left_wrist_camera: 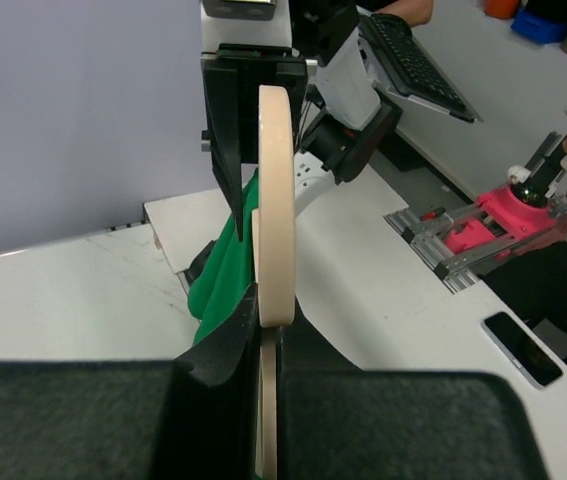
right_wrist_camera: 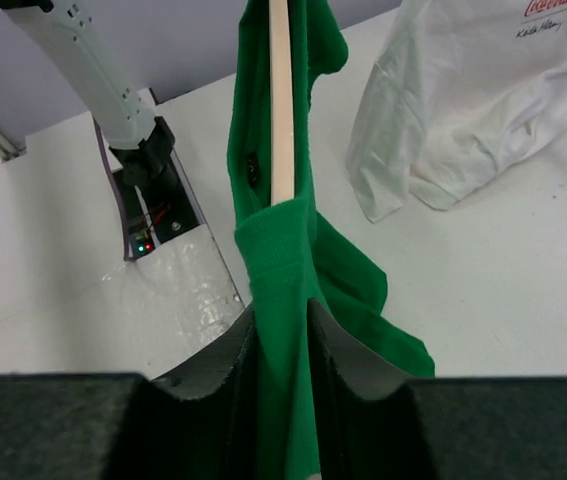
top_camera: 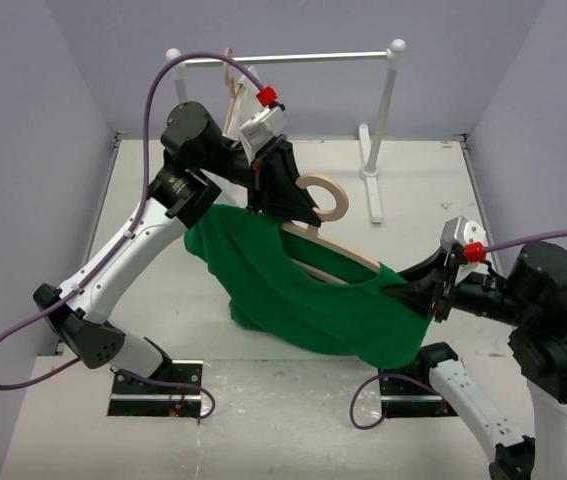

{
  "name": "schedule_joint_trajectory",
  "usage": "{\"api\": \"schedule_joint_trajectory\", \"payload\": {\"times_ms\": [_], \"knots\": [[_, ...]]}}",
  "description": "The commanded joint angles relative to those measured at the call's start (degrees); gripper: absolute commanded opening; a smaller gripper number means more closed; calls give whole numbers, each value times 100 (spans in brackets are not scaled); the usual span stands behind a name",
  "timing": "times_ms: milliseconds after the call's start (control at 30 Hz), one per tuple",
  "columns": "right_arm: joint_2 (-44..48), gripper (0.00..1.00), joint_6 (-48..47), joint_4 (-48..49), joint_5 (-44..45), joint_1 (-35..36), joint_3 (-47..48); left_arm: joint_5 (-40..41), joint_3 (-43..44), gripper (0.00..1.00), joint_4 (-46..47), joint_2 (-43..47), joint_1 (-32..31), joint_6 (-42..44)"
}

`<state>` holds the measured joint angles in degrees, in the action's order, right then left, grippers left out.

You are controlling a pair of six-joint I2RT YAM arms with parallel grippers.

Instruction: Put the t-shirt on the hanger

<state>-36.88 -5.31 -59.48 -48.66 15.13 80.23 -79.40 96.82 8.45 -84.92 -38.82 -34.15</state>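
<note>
Nearest the lens in the top view, the arms' mounting plates (top_camera: 158, 392) sit at the near edge of the white worktop (top_camera: 443, 190). Above it the hanger (top_camera: 335, 252) is held in the air. Its long axis slants from back left to near right, and its hook loops to the right beside the left hand (top_camera: 281, 200). That hand is clamped on the hanger just under the hook. The green t-shirt (top_camera: 303, 300) drapes below the wooden arm, whose near-right tip goes into the cloth. The right hand (top_camera: 421, 292) pinches the t-shirt at that end. At the back stands a white clothes rail (top_camera: 303, 60) with a second hanger (top_camera: 231, 90) on it.

In the left wrist view, the dark fingers (left_wrist_camera: 225, 360) at the bottom are pressed together on the hanger (left_wrist_camera: 276, 200), which is seen edge-on and runs straight away from the lens. The t-shirt (left_wrist_camera: 225, 270) hangs just to its left. Further off are a keyboard (left_wrist_camera: 413, 60), a pink fixture (left_wrist_camera: 478, 225) and a phone (left_wrist_camera: 523, 347).

In the right wrist view, the fingers (right_wrist_camera: 363, 368) pinch a fold of the t-shirt (right_wrist_camera: 283, 280). The hanger (right_wrist_camera: 281, 100), again edge-on, points away and slips into the cloth. To the right a white garment (right_wrist_camera: 463, 110) hangs above the worktop. It bears red cursive lettering cut off by the top edge, which looks like Coca-Cola script, and the small dark line under it is too small to read.
</note>
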Motion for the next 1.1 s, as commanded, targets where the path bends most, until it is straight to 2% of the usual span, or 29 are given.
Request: {"api": "schedule_joint_trajectory", "payload": {"times_ms": [0, 67, 133, 167, 200, 233, 267, 333, 433, 567, 600, 633, 700, 800, 900, 933, 967, 1067], "knots": [[-170, 1, 21, 173, -92, 103, 106, 125, 424, 0, 420, -120, -169, -320], [-64, 0, 94, 238, 243, 104, 99, 224, 491, 0, 363, -170, -154, -304], [78, 0, 241, 387, 592, 113, 54, 407, 621, 19, 188, -213, -117, -183], [130, 0, 292, 403, 794, 113, 60, 659, 720, 41, -27, -224, -63, -109], [178, 0, 362, 408, 1021, 113, 89, 1112, 857, 70, -377, -210, 22, -23], [233, 0, 452, 404, 1317, 113, 122, 1642, 968, 92, -742, -182, 94, 97], [296, 0, 592, 387, 1662, 110, 165, 2198, 1029, 100, -1063, -133, 134, 238], [399, 0, 808, 318, 1942, 111, 254, 2676, 1116, 100, -1276, 20, 154, 362], [733, 0, 950, 142, 3047, 112, 461, 5121, 1242, 100, -2166, 456, 190, 631], [829, 0, 1081, -209, 3830, 110, 950, 7451, 918, 100, -2813, 1266, 181, 954], [813, 0, 1106, -256, 4037, 106, 1051, 7629, 766, 100, -2862, 1440, 181, 1057], [775, 0, 1146, -309, 4315, 113, 1180, 8177, 514, 100, -3018, 1694, 182, 1194], [642, 0, 1196, -293, 4710, 113, 1273, 8467, -88, 100, -3144, 2180, 190, 1345], [240, 0, 1433, -37, 4464, 113, 1228, 8898, -1049, 100, -3424, 2797, 187, 1501], [-413, 0, 1933, 1079, 3908, 113, 449, 9410, -2329, 100, -3629, 3479, 181, 1426], [-487, 0, 2068, 1352, 3863, 113, 298, 9533, -2452, 100, -3680, 3526, 181, 1364], [-863, 0, 2253, 1738, 3864, 113, 150, 9683, -3054, 100, -3799, 3756, 181, 1306], [-1754, 0, 2586, 2429, 4470, 224, 148, 9526, -3575, 100, -4388, 4099, 178, 1434]]}}
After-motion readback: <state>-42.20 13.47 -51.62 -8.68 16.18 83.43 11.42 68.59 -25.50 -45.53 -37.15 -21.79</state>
